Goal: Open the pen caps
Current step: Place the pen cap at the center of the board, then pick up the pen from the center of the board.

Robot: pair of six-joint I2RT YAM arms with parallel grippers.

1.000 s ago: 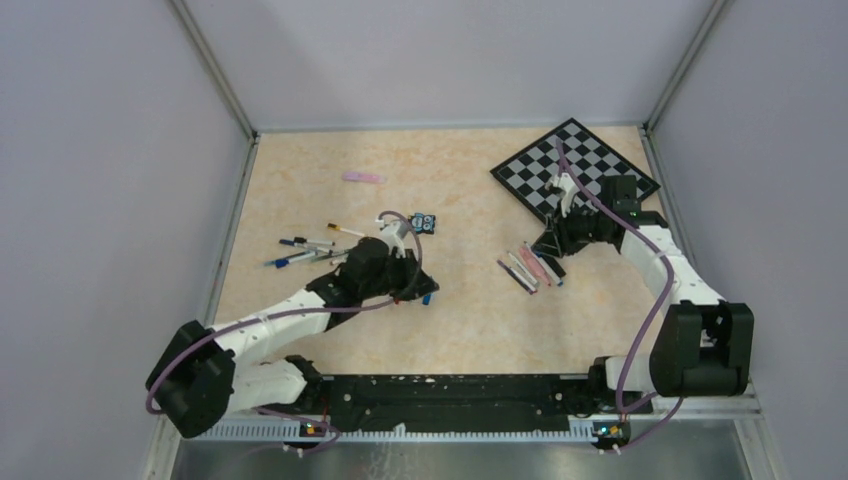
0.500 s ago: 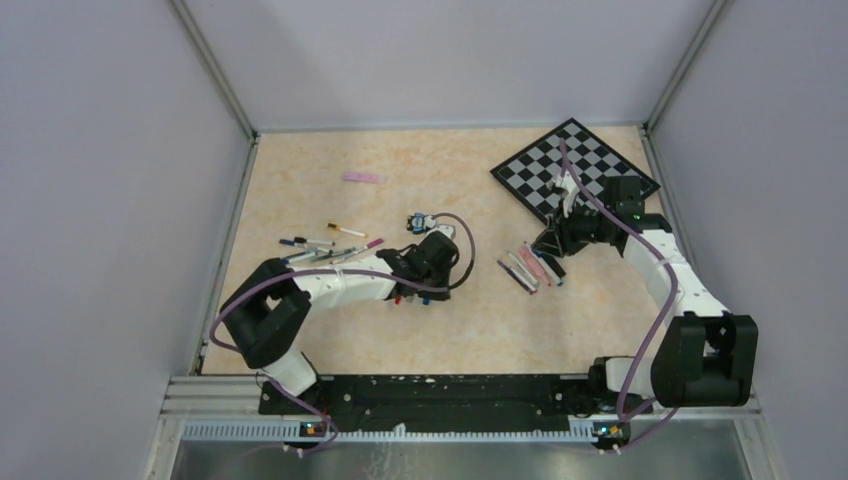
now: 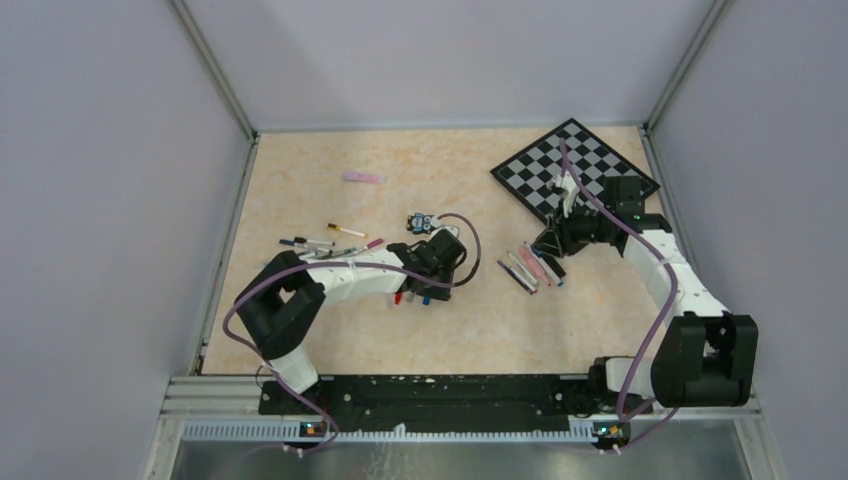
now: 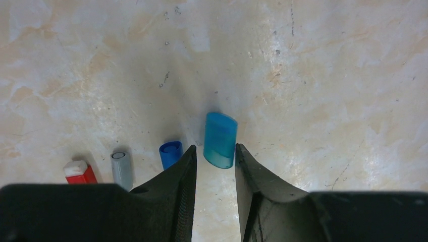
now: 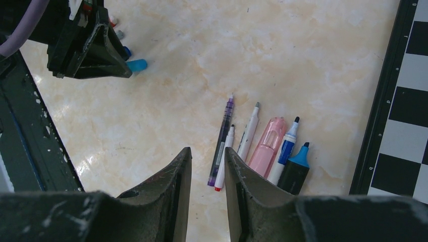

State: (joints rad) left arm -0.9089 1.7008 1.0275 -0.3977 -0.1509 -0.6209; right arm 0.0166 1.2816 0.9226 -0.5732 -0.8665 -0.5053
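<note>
Left wrist view: the left gripper (image 4: 215, 147) has its jaws parted around the near end of a teal cap (image 4: 220, 140) lying on the table (image 4: 328, 75) (a sliver of gap shows along the cap's left side). At the cap's 8 o'clock, a blue cap (image 4: 170, 153), a grey cap (image 4: 121, 169) and a red cap (image 4: 79, 172) lie in a row. In the right wrist view, the right gripper (image 5: 208, 150), jaws slightly apart and empty, hangs above the table. A row of pens (image 5: 267, 146) lies at its 3 o'clock, beside the chessboard (image 5: 404, 101).
</note>
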